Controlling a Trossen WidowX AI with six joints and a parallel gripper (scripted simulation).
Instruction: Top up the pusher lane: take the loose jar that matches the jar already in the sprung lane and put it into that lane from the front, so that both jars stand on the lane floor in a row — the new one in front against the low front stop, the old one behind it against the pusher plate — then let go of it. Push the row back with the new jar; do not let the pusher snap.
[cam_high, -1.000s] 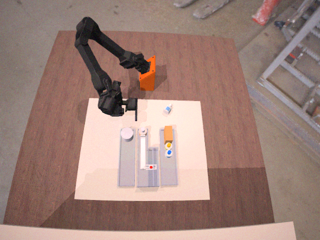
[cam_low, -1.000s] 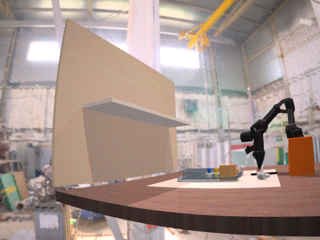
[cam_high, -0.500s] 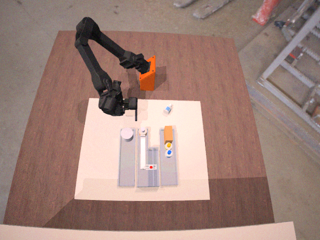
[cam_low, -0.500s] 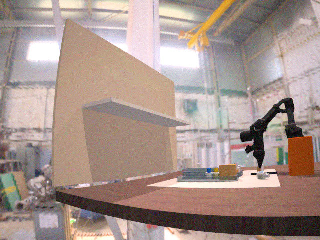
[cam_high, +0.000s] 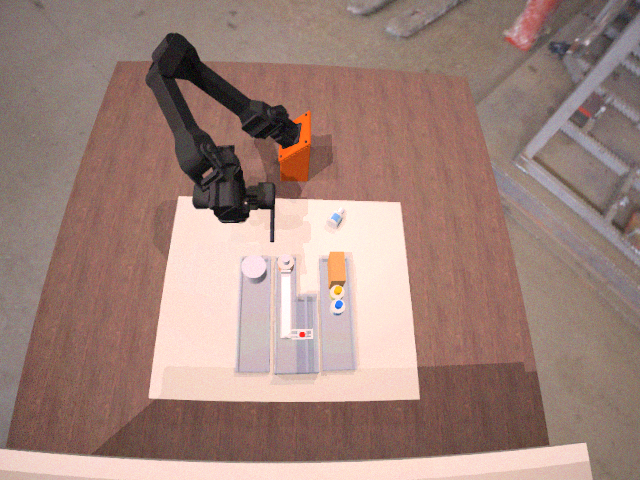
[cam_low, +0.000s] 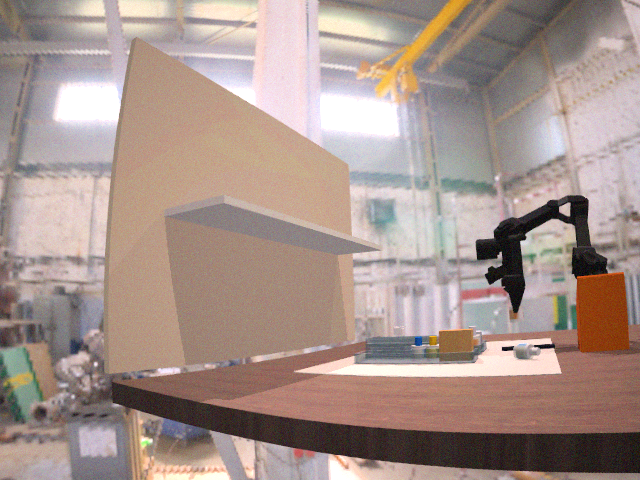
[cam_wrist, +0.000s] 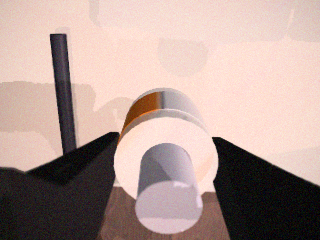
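Observation:
My gripper is shut on a white jar with an orange label and a pale grey cap, and holds it above the cream mat. In the top view my gripper hides the jar. The grey middle lane holds a pale-capped jar at its near end, a white pusher bar and a red-dot tag. I cannot tell that jar's label colour. A second loose jar with a blue label lies on its side on the mat.
A black rod lies on the mat beside my gripper. The left lane holds a pale disc. The right lane holds an orange box and yellow-capped and blue-capped jars. An orange block stands behind the mat.

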